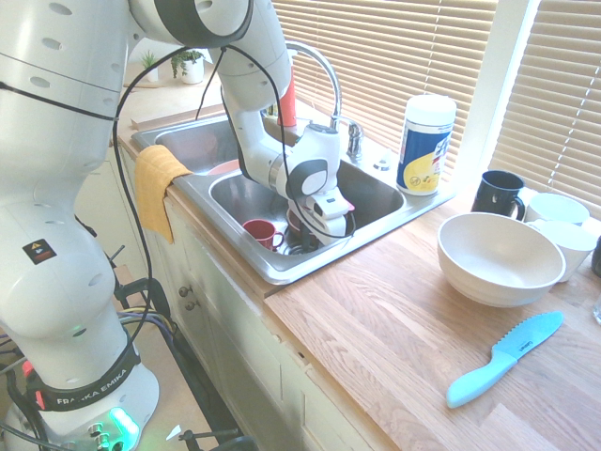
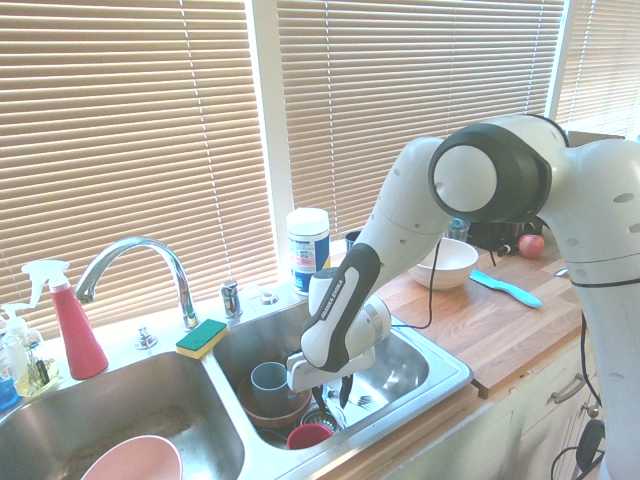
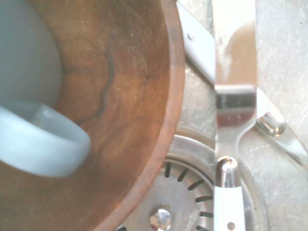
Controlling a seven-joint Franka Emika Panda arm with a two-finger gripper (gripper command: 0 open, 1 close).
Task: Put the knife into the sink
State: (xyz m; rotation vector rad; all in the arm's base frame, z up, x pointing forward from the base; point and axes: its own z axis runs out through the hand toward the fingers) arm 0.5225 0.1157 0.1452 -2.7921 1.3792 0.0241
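My gripper [image 1: 315, 233] [image 2: 341, 386] is lowered into the right basin of the steel sink [image 1: 282, 268] [image 2: 442, 374], just above its floor. In the wrist view the knife [image 3: 235, 96] shows close up. Its white handle rises from the picture's bottom edge and its shiny blade runs on past the drain [image 3: 187, 192]. It crosses a second white-handled utensil [image 3: 199, 45] that lies on the sink floor. The exterior views show neither the knife nor how the fingers stand, so I cannot tell whether it is held.
Beside the gripper in the basin stand a wooden bowl [image 2: 268, 412] [image 3: 139, 96] holding a pale blue cup [image 2: 268, 380], and a red cup [image 1: 260, 231]. A light-blue serrated knife [image 1: 504, 357] and a white bowl [image 1: 499, 256] sit on the wooden counter, and a wipes canister stands on the sink's steel rim.
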